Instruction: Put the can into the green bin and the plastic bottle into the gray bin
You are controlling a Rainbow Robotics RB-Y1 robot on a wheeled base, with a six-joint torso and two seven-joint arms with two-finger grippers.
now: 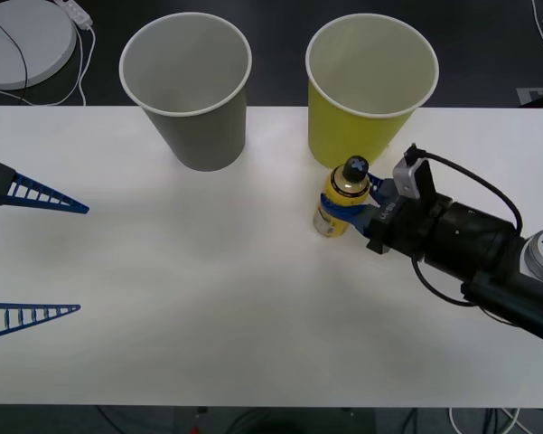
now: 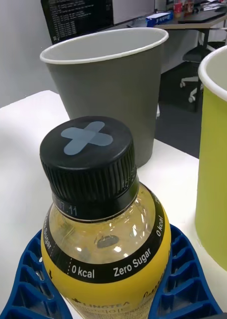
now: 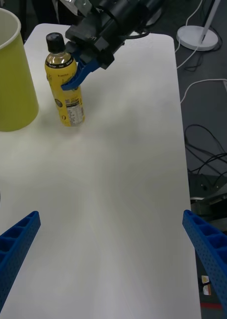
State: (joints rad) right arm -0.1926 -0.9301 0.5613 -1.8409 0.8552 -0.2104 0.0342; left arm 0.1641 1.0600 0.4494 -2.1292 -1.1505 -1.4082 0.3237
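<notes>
plastic bottle point(image 2: 106, 234) clamped upright in right gripper point(image 1: 360, 204) fingers.

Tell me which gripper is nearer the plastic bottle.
Right. The right gripper has its fingers around the plastic bottle; the left gripper sits open, far across the table.

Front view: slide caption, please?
Right gripper grips the plastic bottle beside the green bin; gray bin waits.
</notes>
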